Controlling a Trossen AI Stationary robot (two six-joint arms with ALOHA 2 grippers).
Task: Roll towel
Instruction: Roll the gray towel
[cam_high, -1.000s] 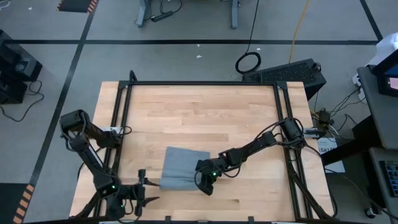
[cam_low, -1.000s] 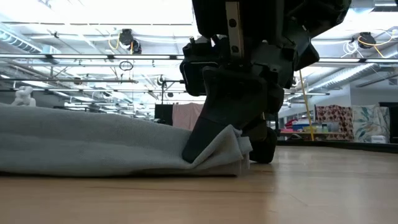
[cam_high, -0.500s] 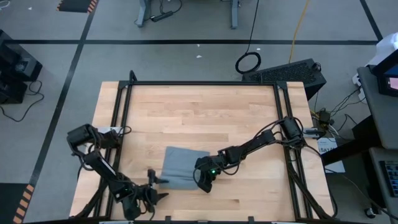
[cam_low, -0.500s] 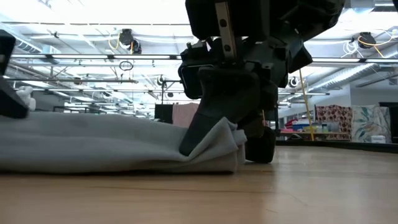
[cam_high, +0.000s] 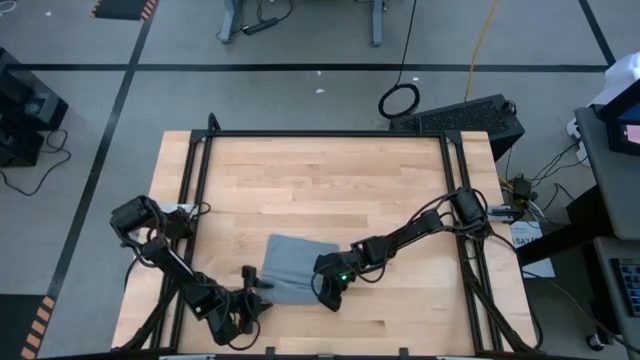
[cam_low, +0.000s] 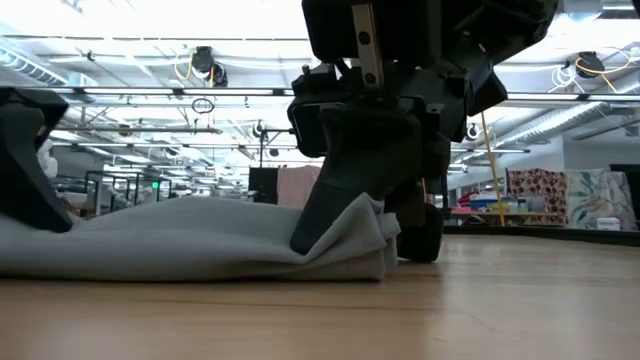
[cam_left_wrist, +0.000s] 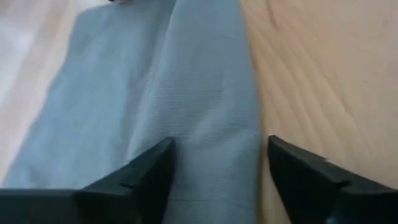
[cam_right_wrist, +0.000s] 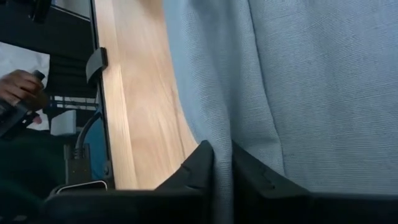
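Left gripper (cam_high: 262, 293) low at towel's near-left corner, fingers (cam_left_wrist: 146, 174) spread apart, straddling raised fold of cloth, not yet closed on it

Towel (cam_high: 290, 268) grey, lying near front-centre of wooden desk (cam_high: 320, 180), mostly flat, slightly skewed; near edge bunched into low ridge in low view (cam_low: 200, 235)

Right gripper (cam_high: 327, 293) at towel's near-right corner, fingers (cam_right_wrist: 199, 171) pressed together, clamped on pinched fold of cloth, corner lifted off desk in low view

Person's hand (cam_right_wrist: 18, 87) visible beyond desk edge in right wrist view
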